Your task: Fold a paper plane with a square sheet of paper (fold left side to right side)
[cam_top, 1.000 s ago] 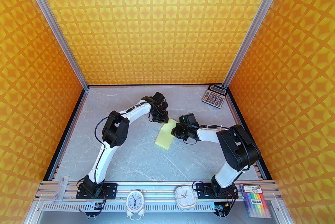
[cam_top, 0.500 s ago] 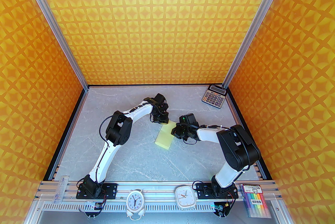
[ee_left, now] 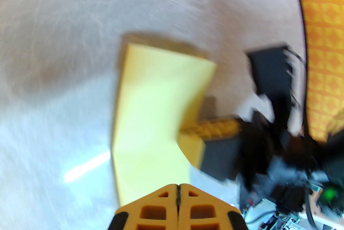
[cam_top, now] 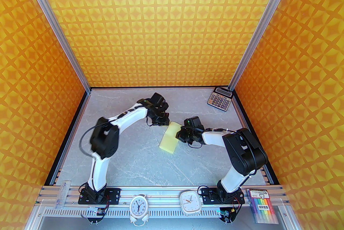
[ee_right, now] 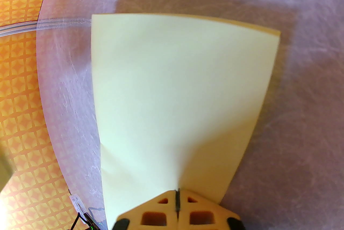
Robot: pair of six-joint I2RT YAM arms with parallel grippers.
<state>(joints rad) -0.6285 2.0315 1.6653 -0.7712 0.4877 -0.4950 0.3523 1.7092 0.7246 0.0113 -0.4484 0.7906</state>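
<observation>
The square sheet of paper [cam_top: 168, 139] is pale yellow and lies doubled over as a narrow strip in the middle of the grey table. My right gripper [cam_top: 179, 135] is shut on its right edge; in the right wrist view the paper [ee_right: 182, 94] fans out from the closed tips [ee_right: 177, 194]. My left gripper [cam_top: 164, 122] is shut just left of the strip's far corner. In the blurred left wrist view its closed tips [ee_left: 178, 190] sit over the paper's [ee_left: 156, 100] near end, with no sheet seen between them. The right gripper's fingers [ee_left: 215, 128] pinch the side edge. The paper is not yet a plane.
A grey calculator [cam_top: 219, 98] lies at the back right corner. Two small clocks [cam_top: 138, 207] [cam_top: 190, 201] and a pack of coloured markers [cam_top: 262, 208] sit on the front rail. Orange patterned walls enclose the table on three sides.
The left arm swung to the left and its gripper slid off the paper's far corner, which now shows. Its jaws closed the last bit. The right arm and the paper stayed put.
</observation>
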